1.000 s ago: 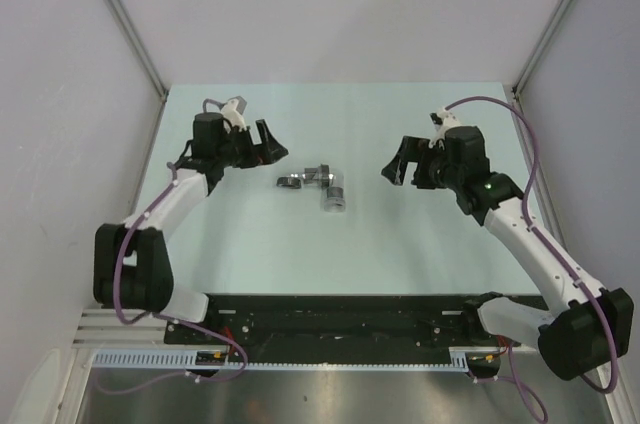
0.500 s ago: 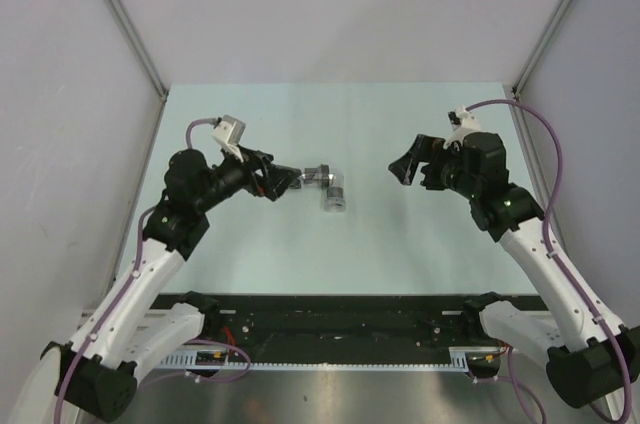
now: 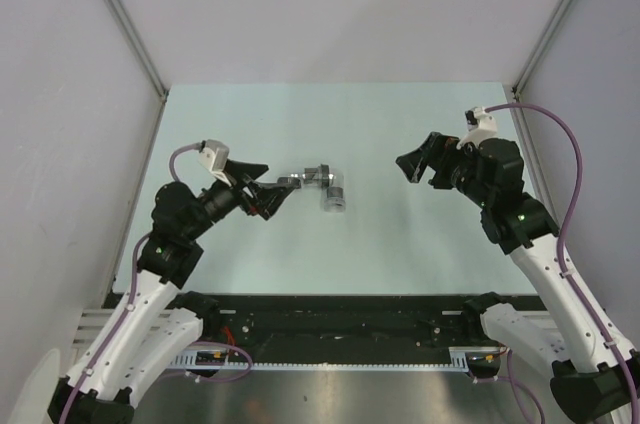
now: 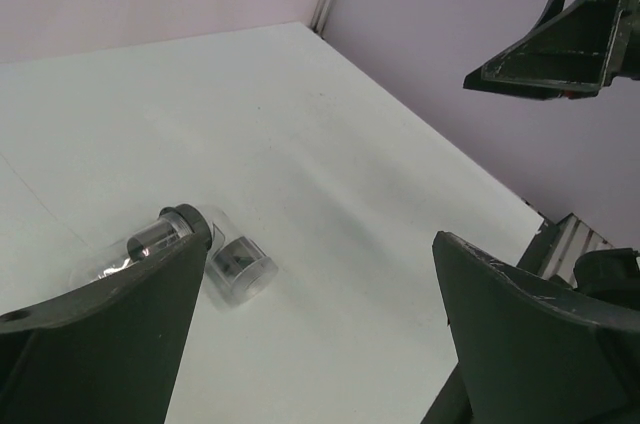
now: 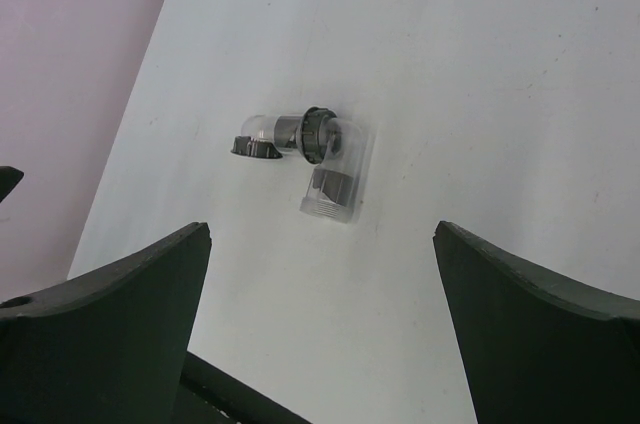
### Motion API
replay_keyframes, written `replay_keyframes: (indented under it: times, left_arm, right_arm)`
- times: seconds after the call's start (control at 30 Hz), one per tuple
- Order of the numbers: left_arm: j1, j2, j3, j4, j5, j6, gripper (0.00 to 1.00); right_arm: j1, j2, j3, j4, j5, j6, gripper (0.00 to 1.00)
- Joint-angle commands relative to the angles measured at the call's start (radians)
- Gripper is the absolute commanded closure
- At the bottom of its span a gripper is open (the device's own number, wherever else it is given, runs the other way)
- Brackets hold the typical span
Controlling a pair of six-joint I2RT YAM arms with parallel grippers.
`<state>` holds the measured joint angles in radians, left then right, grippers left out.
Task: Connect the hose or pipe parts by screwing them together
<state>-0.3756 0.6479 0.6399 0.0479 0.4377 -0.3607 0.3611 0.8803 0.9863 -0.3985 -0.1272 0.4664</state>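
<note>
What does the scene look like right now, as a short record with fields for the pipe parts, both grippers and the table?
Pipe parts: grey-silver bent fitting piece with dark bands, seemingly joined, lying on the pale table.
Left gripper: open, raised well above the table, holding nothing.
Right gripper: open, apart from it, holding nothing.

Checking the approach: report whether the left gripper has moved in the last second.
Yes. The left gripper rose higher above the table, jaws open.
</note>
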Motion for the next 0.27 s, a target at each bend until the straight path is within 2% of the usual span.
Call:
replay_keyframes:
  times: [0.0,0.23]
  left_arm:
    - [-0.006,-0.011,0.001,0.063,-0.017,-0.018,0.00]
    - [-0.006,0.009,0.000,0.072,-0.011,-0.030,0.00]
  right_arm:
    - [0.004,-0.009,0.034,0.017,0.014,-0.001,0.00]
    - [0.004,-0.012,0.032,0.012,0.044,-0.055,0.00]
